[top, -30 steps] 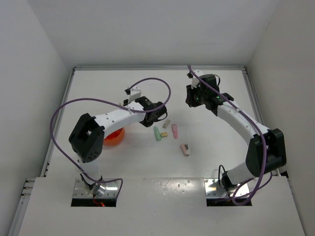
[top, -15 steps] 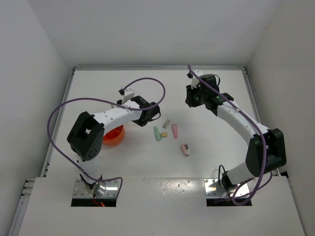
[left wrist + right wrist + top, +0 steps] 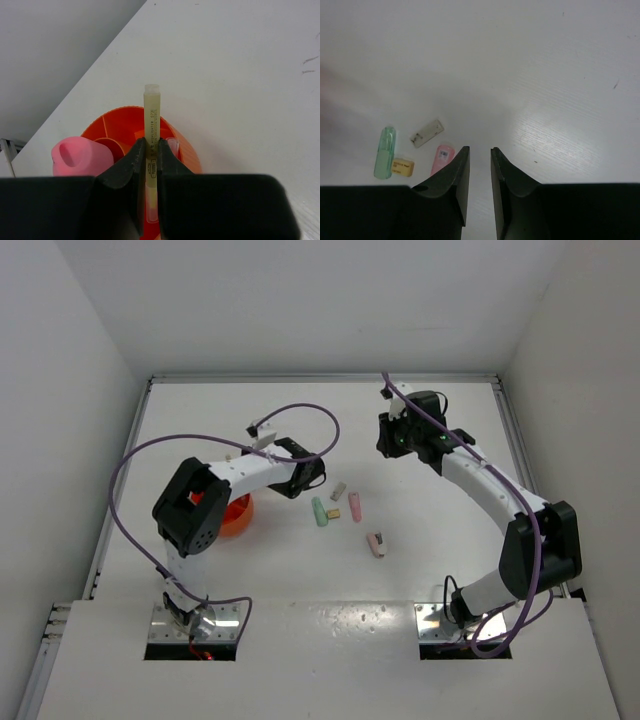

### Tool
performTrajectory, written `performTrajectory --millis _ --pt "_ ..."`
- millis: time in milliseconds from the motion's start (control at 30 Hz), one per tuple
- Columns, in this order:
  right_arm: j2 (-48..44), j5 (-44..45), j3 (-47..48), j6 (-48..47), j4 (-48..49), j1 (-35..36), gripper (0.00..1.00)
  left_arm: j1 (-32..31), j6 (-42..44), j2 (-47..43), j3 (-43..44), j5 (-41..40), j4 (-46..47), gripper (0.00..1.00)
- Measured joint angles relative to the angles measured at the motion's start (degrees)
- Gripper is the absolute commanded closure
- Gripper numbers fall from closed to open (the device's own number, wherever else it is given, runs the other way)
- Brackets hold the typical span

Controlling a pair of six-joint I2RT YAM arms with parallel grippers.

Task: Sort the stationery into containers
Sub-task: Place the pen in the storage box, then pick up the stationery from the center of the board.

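My left gripper (image 3: 151,142) is shut on a thin pale-yellow highlighter stick (image 3: 151,115), held above the orange divided bowl (image 3: 186,150). A pink piece (image 3: 80,156) lies in the bowl. From the top view the left gripper's fingers are near the far edge of the bowl (image 3: 236,516). Loose on the table are a beige piece (image 3: 338,490), a mint-green stub (image 3: 320,511), a small tan piece (image 3: 333,513), a pink stub (image 3: 355,507) and a pink-and-dark piece (image 3: 376,543). My right gripper (image 3: 386,446) is open and empty, hovering behind them (image 3: 478,150).
The right wrist view shows the mint-green stub (image 3: 385,145), the tan piece (image 3: 403,167), the beige piece (image 3: 426,133) and the pink stub (image 3: 441,157) to the left of its fingers. White walls enclose the table on three sides.
My left arm has swung its elbow to the right and drawn the gripper a little left, toward the bowl, with the stick still in it. The right arm has not moved.
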Motion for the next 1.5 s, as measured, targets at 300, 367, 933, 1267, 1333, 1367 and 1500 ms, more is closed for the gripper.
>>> performTrajectory --millis 300,367,933,1267,1333,1367,1500 --pt "0.0 -0.7 0.0 0.0 0.0 -0.2 0.76 0.0 -1.1 1.1 -0.2 -0.2 0.0 0.70" --pt "0.0 -0.7 0.0 0.0 0.0 -0.2 0.76 0.0 -1.2 1.1 -0.2 -0.2 0.0 0.68" --pt "0.9 -2.4 0.8 -5.4 -2.3 -0.2 0.95 -12.5 27.9 -4.2 9.4 12.1 15.4 0.59" --pt "4.2 -3.0 1.9 -9.1 -6.0 -0.2 0.40 -9.4 34.5 -13.7 -0.6 43.2 31.6 0.31" --pt "4.8 -2.5 2.0 -9.0 -6.0 -0.2 0.44 -8.1 33.0 -12.9 -3.2 46.1 32.1 0.40" --pt "5.0 -2.3 2.1 -8.9 -6.0 -0.2 0.45 -7.6 32.4 -12.1 -4.2 47.8 32.6 0.48" --pt "5.2 -1.8 2.1 -8.4 -6.0 -0.2 0.45 -6.8 32.3 -7.5 -5.2 53.6 36.2 0.54"
